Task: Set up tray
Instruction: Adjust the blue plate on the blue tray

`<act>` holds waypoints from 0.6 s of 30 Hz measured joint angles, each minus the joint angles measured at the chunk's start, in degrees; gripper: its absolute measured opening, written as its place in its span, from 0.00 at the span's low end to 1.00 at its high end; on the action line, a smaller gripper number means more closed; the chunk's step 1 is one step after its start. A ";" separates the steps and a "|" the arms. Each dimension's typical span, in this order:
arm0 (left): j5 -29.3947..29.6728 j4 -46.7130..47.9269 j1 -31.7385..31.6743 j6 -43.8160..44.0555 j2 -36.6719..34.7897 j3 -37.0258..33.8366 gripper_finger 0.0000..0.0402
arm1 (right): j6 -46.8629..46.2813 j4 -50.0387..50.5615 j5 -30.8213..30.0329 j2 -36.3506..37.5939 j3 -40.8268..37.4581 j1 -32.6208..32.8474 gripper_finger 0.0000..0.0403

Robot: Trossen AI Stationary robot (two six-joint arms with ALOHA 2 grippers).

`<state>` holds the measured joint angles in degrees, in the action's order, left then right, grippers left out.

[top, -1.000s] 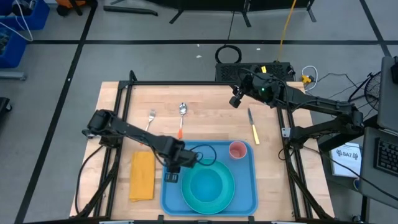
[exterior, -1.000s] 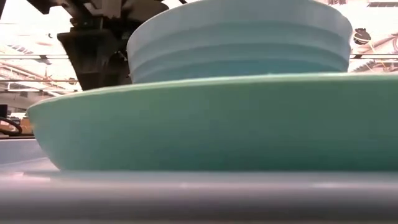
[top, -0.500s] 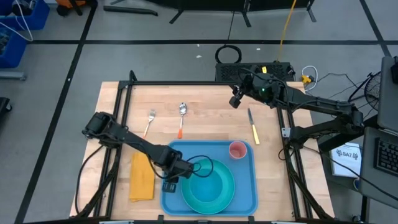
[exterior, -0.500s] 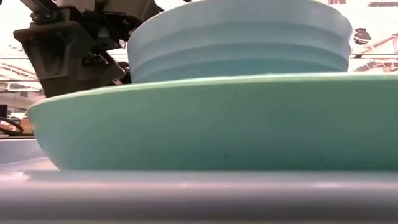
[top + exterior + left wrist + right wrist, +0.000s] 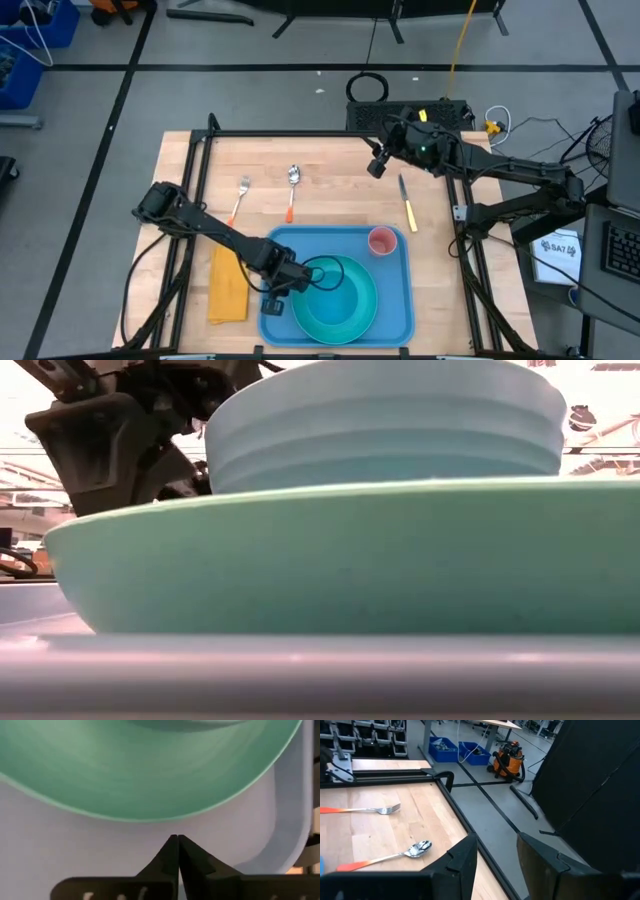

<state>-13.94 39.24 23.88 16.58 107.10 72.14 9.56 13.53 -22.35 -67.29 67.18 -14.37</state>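
The large flat blue plastic tray (image 5: 392, 300) lies at the near edge of the wooden surface (image 5: 330, 165). The left hand (image 5: 177, 851), fingers pressed together and empty, hovers over its floor beside the round turquoise plate (image 5: 335, 298). It should probably lift clear without nudging the plate. The right hand (image 5: 496, 851), fingers apart, waits over the far edge.

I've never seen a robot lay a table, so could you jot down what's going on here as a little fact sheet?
tray: blue tray at the table's near edge
on the tray: green plate with a pale bowl on it; pink cup in a corner
off the tray: yellow napkin beside it; fork, spoon and knife on the wooden table
left hand: shut, empty, low over the tray beside the plate
right hand: open, empty, raised over the table's far side
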 joint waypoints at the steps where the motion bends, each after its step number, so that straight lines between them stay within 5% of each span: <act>1: -0.94 -0.94 0.00 0.42 0.21 -0.87 0.02 | 0.00 -0.01 0.00 0.00 0.00 0.25 0.33; 18: -3.09 -10.94 -1.02 -2.09 0.30 -3.73 0.01 | 0.07 -1.34 -0.07 -0.02 -0.02 0.67 0.33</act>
<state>-17.03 28.30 22.86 14.48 107.39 68.40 9.63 12.19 -22.41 -67.31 67.16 -13.69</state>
